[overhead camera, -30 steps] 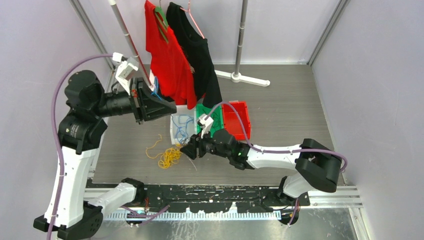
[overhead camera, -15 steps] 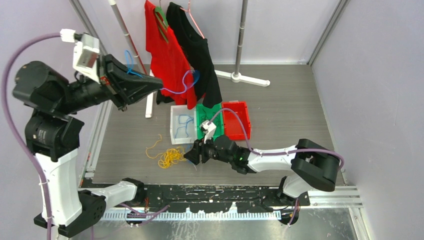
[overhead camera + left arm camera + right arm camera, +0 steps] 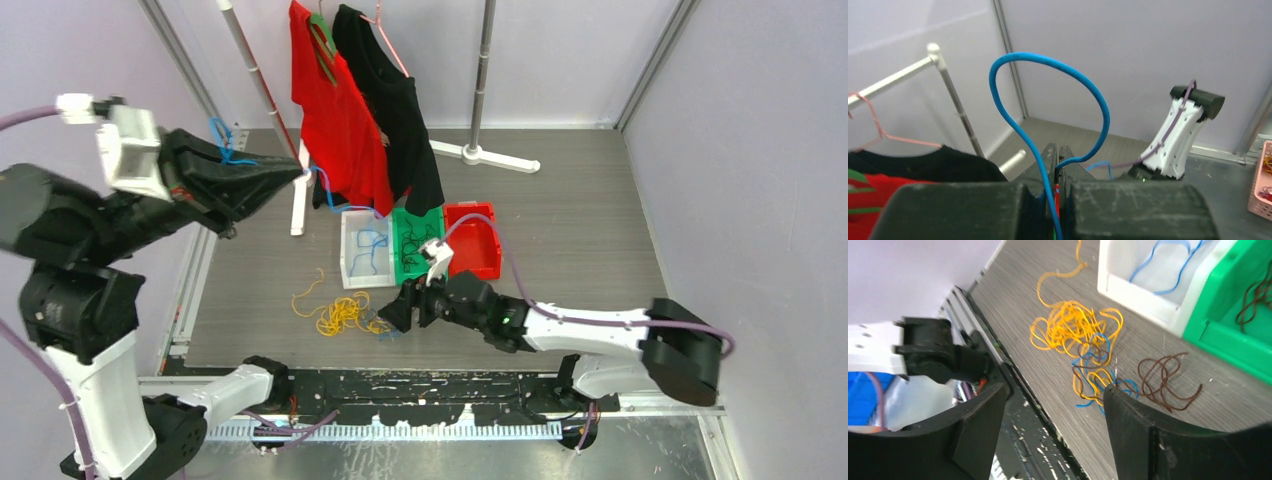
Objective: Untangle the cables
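My left gripper (image 3: 297,175) is raised high at the left, shut on a blue cable (image 3: 1048,59). That cable loops above the closed jaws and trails down toward the white bin (image 3: 349,262). A bunch of cables (image 3: 343,314), mostly yellow-orange, lies on the table near the front edge. In the right wrist view the yellow loops (image 3: 1073,326) mix with blue and dark strands (image 3: 1094,375), and a brown cable (image 3: 1165,381) lies apart to the right. My right gripper (image 3: 396,312) hovers low just right of the bunch, open and empty (image 3: 1054,389).
White, green (image 3: 415,250) and red (image 3: 478,240) bins stand side by side behind the bunch; blue cord lies in the white one, dark cord in the green. A clothes rack with a red shirt (image 3: 335,120) and a black shirt (image 3: 400,110) stands at the back.
My left arm has lifted and swung left, drawing the blue cable up from the bunch. My right gripper has shifted slightly right and opened wider.
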### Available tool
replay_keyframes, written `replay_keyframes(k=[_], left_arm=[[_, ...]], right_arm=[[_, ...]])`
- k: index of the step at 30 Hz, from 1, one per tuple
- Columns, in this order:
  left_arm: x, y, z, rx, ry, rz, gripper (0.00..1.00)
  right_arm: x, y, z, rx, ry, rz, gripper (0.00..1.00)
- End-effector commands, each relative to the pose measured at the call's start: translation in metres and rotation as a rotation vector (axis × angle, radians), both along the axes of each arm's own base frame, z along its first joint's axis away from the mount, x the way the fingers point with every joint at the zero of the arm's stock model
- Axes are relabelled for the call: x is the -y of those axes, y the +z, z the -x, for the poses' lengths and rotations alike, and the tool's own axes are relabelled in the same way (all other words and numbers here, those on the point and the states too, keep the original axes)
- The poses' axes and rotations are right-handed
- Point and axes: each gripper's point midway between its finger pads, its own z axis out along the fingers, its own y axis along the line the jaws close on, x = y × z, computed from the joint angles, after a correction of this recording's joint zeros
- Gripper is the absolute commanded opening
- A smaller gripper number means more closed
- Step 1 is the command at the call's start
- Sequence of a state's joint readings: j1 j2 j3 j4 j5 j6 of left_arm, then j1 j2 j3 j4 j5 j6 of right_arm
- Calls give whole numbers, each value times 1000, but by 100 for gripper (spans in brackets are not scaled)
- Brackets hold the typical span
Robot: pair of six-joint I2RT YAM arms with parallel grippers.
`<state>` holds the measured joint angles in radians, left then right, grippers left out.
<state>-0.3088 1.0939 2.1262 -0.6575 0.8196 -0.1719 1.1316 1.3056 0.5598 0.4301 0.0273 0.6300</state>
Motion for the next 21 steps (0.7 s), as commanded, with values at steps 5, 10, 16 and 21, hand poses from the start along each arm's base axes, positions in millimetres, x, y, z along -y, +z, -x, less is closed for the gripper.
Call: replay_keyframes(k=[5,10,16,21], left_arm=[[20,-135,-55,-376,-19,-143,0],[29,-199,-91,-513,-4,-229,0],[35,-255,-143,-556,116,-366,0],[18,-311,-181,-512,262,-568,0]], right_arm=[[66,94,-40,165,-295,-22,88],[137,99,-76,217,-613,127,87],[170,91,-86,210,-743,176,86],[179,86,-86,199,-783,173,85]])
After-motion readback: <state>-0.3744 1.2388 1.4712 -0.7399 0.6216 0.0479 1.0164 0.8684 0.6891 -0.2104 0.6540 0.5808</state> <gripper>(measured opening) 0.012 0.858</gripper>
